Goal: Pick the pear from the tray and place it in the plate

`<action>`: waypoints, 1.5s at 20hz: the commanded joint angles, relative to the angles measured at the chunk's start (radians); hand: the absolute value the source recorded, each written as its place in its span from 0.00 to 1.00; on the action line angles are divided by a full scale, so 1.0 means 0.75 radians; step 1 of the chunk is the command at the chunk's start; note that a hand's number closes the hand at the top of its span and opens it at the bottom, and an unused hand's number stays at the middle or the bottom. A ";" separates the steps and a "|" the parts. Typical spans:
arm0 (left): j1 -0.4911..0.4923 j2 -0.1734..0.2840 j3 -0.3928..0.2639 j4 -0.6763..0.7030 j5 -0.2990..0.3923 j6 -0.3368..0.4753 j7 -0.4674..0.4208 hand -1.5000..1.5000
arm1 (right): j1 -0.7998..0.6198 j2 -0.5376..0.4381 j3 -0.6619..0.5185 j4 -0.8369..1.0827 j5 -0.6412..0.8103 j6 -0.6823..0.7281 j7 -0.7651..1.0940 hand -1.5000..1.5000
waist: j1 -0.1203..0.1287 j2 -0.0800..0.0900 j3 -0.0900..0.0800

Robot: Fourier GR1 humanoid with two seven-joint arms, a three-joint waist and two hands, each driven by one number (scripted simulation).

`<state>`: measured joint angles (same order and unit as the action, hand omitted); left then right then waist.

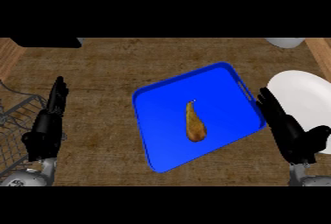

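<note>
A brown pear (193,124) lies lengthwise in the middle of a blue tray (161,100) at the centre of the wooden counter. To the tray's right sits a white plate (301,94), partly cut off by the view's edge. My right hand (290,130) stands open with straight fingers between the tray's right rim and the plate, covering part of the plate's lower left. My left hand (47,127) rests open at the far left, well away from the tray. Neither hand touches the pear.
A wire rack (12,118) sits at the left edge next to my left hand. A black object (45,42) lies at the top left, and a pale round object (284,42) at the top right. Wooden borders run along both sides.
</note>
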<state>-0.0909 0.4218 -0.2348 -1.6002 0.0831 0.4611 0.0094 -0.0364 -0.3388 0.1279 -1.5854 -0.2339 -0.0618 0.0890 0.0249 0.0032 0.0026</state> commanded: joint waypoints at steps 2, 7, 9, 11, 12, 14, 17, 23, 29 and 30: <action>-0.034 0.037 0.037 0.015 0.084 -0.107 0.080 0.50 | -0.230 -0.064 0.179 0.015 0.098 0.167 0.105 1.00 | 0.016 0.001 -0.005; -0.035 -0.034 -0.077 0.076 0.092 -0.158 0.101 0.50 | -0.576 -0.368 0.369 -0.082 0.477 0.407 0.018 1.00 | 0.151 -0.032 -0.061; -0.086 -0.037 -0.041 0.131 0.190 -0.239 0.165 0.50 | -0.666 -0.262 0.369 0.054 0.590 0.287 -0.087 0.00 | 0.080 0.031 -0.006; -0.130 -0.030 -0.002 0.153 0.221 -0.259 0.211 0.50 | -0.714 -0.122 0.310 0.326 0.462 0.312 -0.310 0.00 | 0.053 0.029 0.000; -0.134 -0.053 0.004 0.215 0.235 -0.278 0.177 0.50 | -0.718 -0.096 0.372 0.419 0.501 0.344 -0.371 0.00 | 0.040 0.028 -0.002; -0.122 -0.069 -0.001 0.240 0.215 -0.279 0.127 0.50 | -0.793 -0.177 0.383 0.550 0.522 0.486 -0.490 0.00 | 0.034 0.024 -0.002; -0.123 -0.023 0.037 0.233 0.239 -0.319 0.162 0.50 | -0.842 -0.253 0.495 0.563 0.656 0.589 -0.534 0.00 | 0.019 0.011 -0.003; -0.139 -0.017 0.094 0.253 0.251 -0.341 0.192 0.50 | -1.015 -0.224 0.565 0.693 0.856 0.650 -0.550 0.00 | -0.008 0.000 -0.003; -0.149 -0.021 0.149 0.267 0.230 -0.378 0.203 0.50 | -1.083 -0.070 0.577 0.714 0.986 0.730 -0.440 0.00 | -0.022 -0.003 -0.004; -0.135 -0.076 0.113 0.326 0.201 -0.358 0.139 0.50 | -1.061 -0.017 0.634 0.649 1.012 0.735 -0.323 0.00 | -0.029 -0.004 -0.004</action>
<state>-0.1791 0.3930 -0.1530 -1.3917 0.2527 0.1901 0.1229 -0.8167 -0.4028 0.5711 -1.0844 0.4674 0.4443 -0.2250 0.0127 0.0019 -0.0004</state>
